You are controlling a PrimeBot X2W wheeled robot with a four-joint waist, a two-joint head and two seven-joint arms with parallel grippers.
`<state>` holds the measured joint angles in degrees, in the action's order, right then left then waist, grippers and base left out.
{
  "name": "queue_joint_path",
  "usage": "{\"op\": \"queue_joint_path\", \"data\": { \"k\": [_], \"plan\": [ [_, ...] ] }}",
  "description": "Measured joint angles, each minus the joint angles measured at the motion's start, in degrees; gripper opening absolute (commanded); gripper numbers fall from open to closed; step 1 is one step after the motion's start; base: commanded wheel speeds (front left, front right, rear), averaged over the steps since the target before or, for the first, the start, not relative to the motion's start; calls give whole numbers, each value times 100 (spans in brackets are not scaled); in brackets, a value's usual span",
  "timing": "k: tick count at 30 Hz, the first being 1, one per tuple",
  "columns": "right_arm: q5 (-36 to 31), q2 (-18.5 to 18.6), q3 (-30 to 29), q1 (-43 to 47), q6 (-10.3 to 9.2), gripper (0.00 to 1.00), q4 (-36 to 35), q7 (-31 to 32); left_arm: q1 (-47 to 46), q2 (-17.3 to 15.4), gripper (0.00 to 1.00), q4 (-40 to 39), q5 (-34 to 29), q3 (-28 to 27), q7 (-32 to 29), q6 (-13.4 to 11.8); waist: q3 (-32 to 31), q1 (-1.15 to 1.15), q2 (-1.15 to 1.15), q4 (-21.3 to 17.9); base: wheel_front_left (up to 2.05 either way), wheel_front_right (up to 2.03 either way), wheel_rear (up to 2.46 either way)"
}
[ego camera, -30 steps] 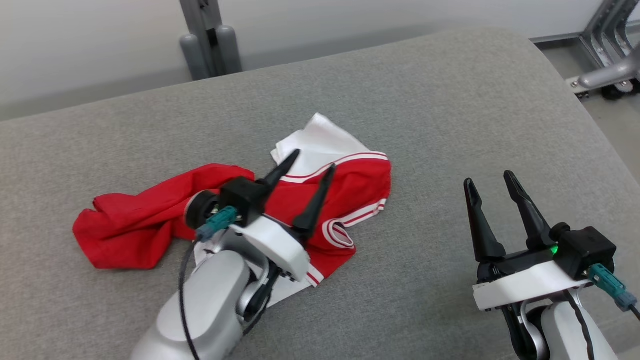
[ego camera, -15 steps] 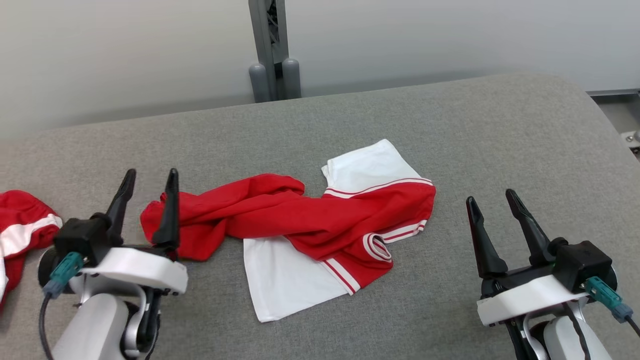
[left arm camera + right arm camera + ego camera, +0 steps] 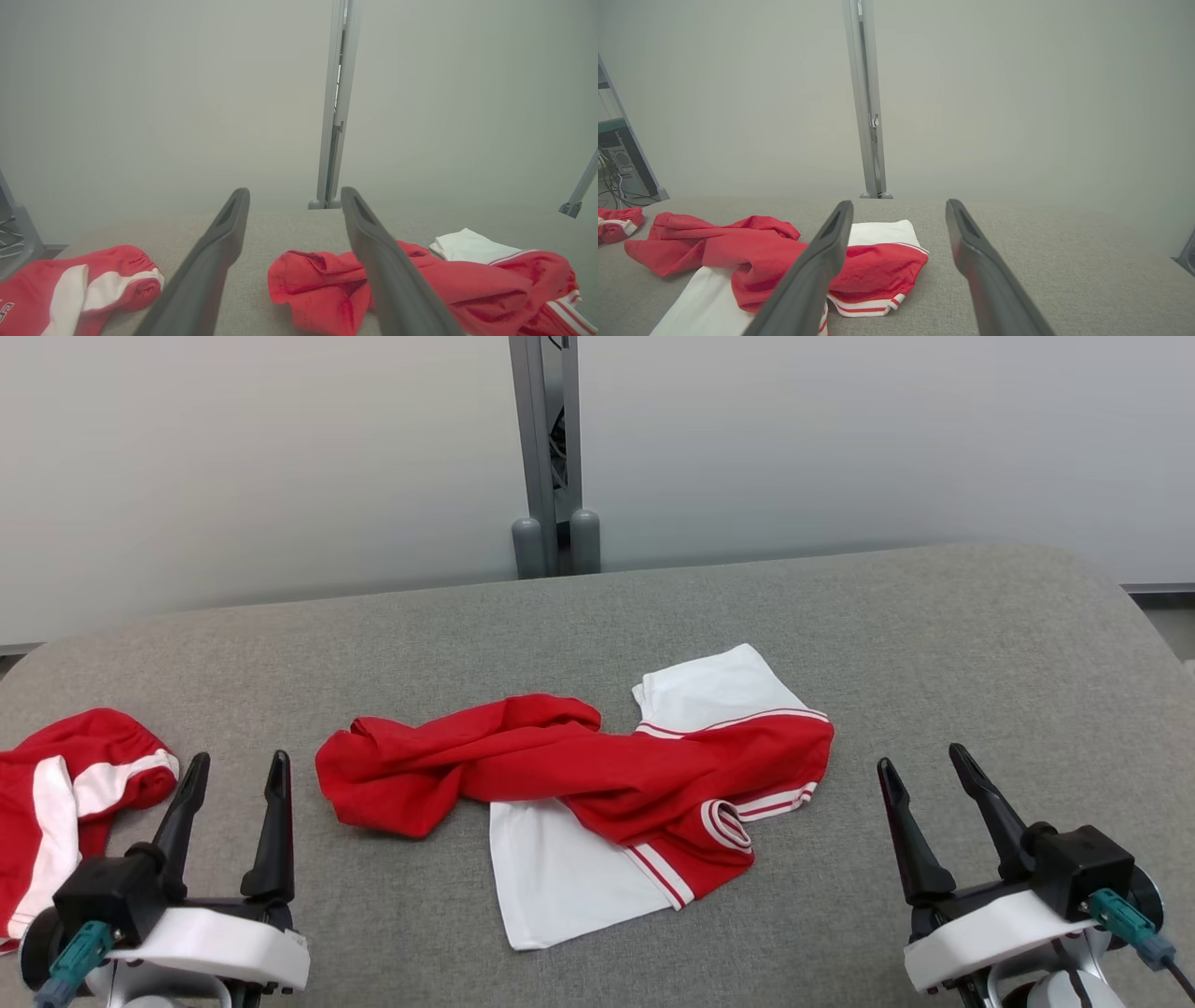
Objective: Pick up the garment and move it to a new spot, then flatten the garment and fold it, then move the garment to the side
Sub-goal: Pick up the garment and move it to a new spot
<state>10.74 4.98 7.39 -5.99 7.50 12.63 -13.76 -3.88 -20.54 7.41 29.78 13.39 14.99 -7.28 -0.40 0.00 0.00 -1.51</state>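
Garment, a crumpled red-and-white jersey piece with striped trim [image 3: 579,770], lay about the middle of the grey fabric-covered cushion [image 3: 934,644], a bit nearer the front edge than the back. Red part twisted into a rope toward the left edge, and a white panel stuck out from under it toward the front edge.

Left gripper [image 3: 238,761] was raised near the front-left corner, fingers spread, nothing in them. Right gripper [image 3: 920,758] sat near the front-right corner, also released and empty. Both were apart from the cloth, one on each side of it.

Step, my read: garment was down but bunched, so flattening looked like the job in hand. Couldn't tell from this whether the move to a new spot counted as done. The next move probably calls for both arms to reach in, the left to the bunched red end and the right to the striped hem, then pinch and pull apart to untwist. Thin fabric, so pinch low.

Hard to make out:
- Shirt or shorts, can't say, too tangled.
- How much white lay under the red was hidden.
- A second red-and-white garment [image 3: 65,803] at the left edge was cut off by the frame, and the lettering on it was unreadable.
- A grey metal post [image 3: 546,439] stood behind the back edge.
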Motion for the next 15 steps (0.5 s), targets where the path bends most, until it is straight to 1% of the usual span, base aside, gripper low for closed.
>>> {"op": "queue_joint_path", "data": {
  "k": [6,9,15],
  "plan": [
    [-18,2,-82,152,0,100,-69,131,349,-29,100,-188,7,14,-27,-46,-163,0,0,6,0,0,0],
    [-25,1,-87,214,0,100,-93,151,492,-44,100,-237,14,15,-69,-122,-201,0,0,1,0,0,0],
    [-40,-15,-93,293,0,100,-194,198,529,-47,100,-323,14,31,-137,-198,-222,0,0,-7,0,0,0]
  ]
}}
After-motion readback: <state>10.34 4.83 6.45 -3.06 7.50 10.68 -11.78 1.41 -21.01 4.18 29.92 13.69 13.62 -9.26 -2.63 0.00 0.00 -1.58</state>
